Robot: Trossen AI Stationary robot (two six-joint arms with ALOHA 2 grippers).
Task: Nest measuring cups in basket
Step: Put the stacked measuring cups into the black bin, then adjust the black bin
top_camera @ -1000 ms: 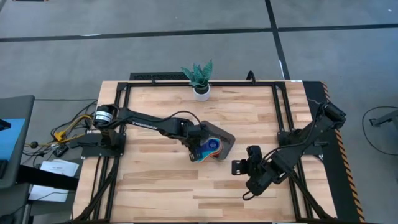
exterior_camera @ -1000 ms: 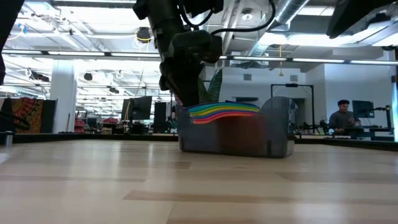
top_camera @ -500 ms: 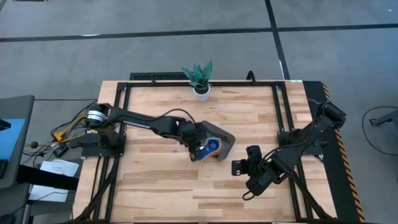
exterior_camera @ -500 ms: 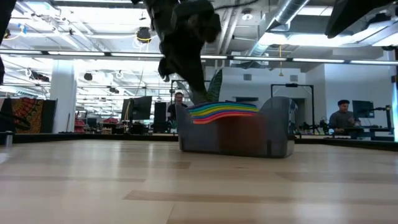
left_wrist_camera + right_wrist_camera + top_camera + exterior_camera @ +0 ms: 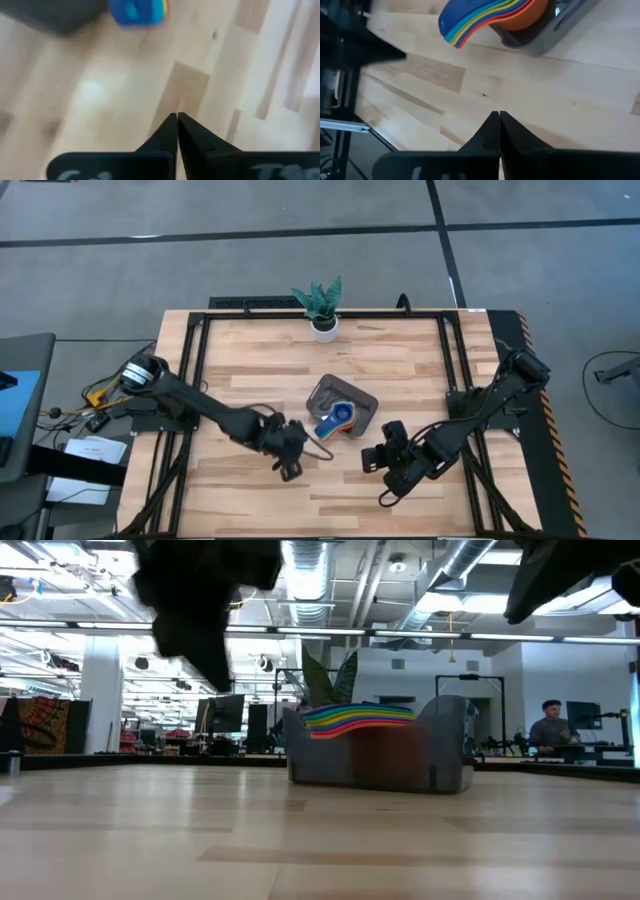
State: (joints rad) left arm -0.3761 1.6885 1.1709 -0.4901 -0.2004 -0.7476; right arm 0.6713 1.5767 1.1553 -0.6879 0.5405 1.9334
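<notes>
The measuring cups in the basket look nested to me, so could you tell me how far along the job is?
Done: the measuring cups sit nested as one stack in the basket, handles fanned over its rim. In hand: nothing; the left hand and right hand are both shut and empty, off the basket over bare table. Left: no loose cups show, so apparently nothing.

Left arm's stretched low across the table from its base on the left edge, left gripper (image 5: 291, 467) near the front-middle, fingers (image 5: 170, 131) pinched together, holding nothing. Right arm's folded in from the right side, right gripper (image 5: 372, 459) closed too, also empty.
</notes>
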